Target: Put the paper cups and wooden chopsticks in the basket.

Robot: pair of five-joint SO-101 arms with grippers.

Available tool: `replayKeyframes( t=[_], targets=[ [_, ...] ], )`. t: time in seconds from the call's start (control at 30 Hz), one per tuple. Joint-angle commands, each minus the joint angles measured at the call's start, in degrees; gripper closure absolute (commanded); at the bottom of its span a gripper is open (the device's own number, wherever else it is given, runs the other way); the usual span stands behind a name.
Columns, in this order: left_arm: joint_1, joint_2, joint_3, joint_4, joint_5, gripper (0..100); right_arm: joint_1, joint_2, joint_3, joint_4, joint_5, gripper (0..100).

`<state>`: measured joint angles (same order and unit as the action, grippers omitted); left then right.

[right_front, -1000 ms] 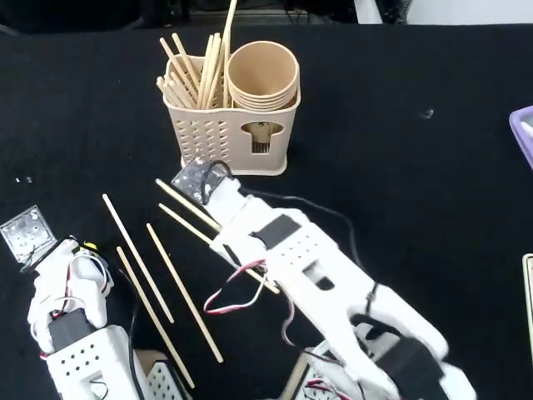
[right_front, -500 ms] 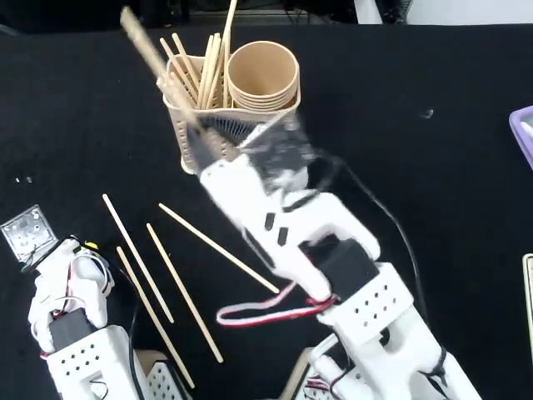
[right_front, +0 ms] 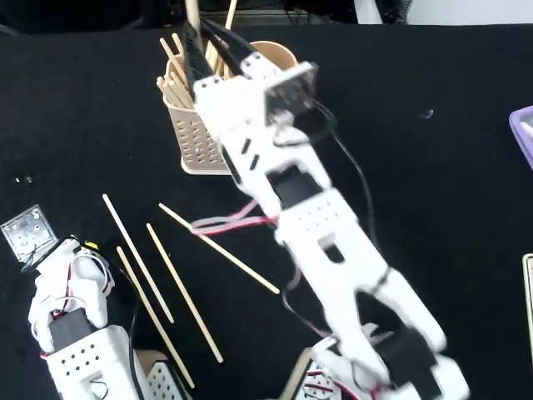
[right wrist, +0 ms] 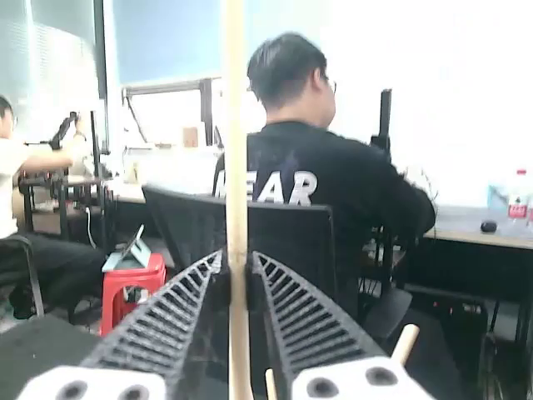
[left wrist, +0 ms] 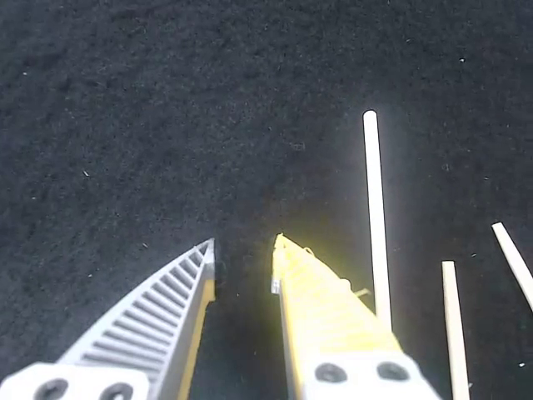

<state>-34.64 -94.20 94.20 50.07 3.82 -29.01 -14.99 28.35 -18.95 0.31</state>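
Left gripper (left wrist: pixel 243 243): fingers spread, nothing between them, low over the black table cover (left wrist: pixel 125 100). One pale wooden chopstick (left wrist: pixel 375 217) lies just beside its yellow finger. It is one of four loose chopsticks (right_front: pixel 185 292) lying flat between the two arms. They look light, stiff, thin and smooth. Likely to roll, so best pinched near mid-length.

Right gripper (right wrist: pixel 237 265): pressed onto an upright wooden chopstick (right wrist: pixel 236 150), held above the beige perforated plastic basket (right_front: pixel 196 142). Beneath it a bundle of chopsticks (right_front: pixel 172 79) leans in one compartment. These crowd the entry and could deflect the tip. Stacked tan paper cups (right_front: pixel 281 52) sit in the compartment just beside. A purple tray edge (right_front: pixel 523 125) lies well apart, on the gripper's far side.
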Motion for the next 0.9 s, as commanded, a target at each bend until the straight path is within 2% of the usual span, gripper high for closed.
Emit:
replayKeyframes(
  t=[0.0,0.73,0.87],
  targets=[
    [0.7,-0.5,-2.2,-0.3,0.3,88,1.1,6.8,-9.3,-1.7,-0.5,98.6],
    [0.8,-0.5,-2.3,-0.2,0.2,88,3.0,10.3,-2.2,-1.6,-0.4,98.2],
    [0.8,-0.5,-2.3,-0.2,0.2,88,2.2,9.5,-3.3,4.8,-0.5,86.8]
  ],
)
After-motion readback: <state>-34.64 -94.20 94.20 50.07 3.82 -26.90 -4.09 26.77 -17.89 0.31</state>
